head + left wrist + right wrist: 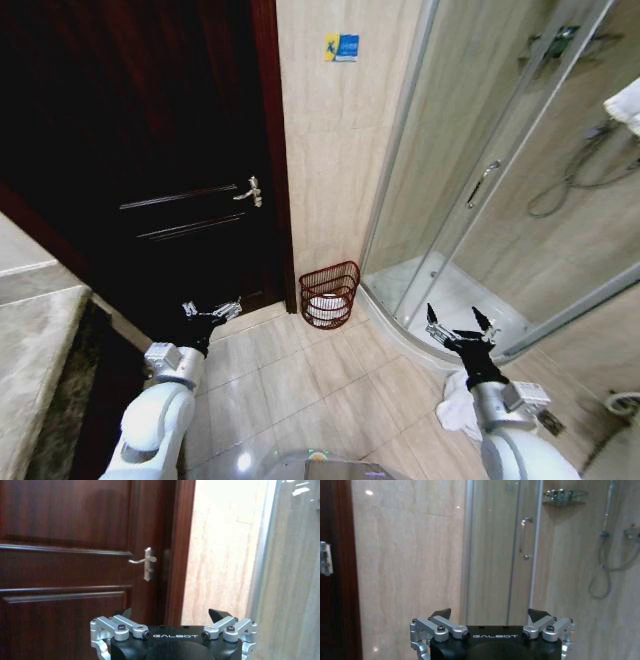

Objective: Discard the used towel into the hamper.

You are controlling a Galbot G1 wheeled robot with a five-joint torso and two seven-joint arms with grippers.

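Towel [458, 408]: white, crumpled on the floor tiles just beside my right forearm, near the curved shower threshold [395, 325]. Judged soft, light and limp; it should drape and trail, so a pinch on a raised fold near the heap's middle looks best. Hamper [329, 293]: reddish-brown openwork basket standing on the floor at the wall corner between the dark door [150, 170] and the shower enclosure, something white already inside. My right end effector [459, 324] is raised over the floor, fingers apart, holding nothing. My left end effector [211, 311] hangs before the door, fingers apart, empty.
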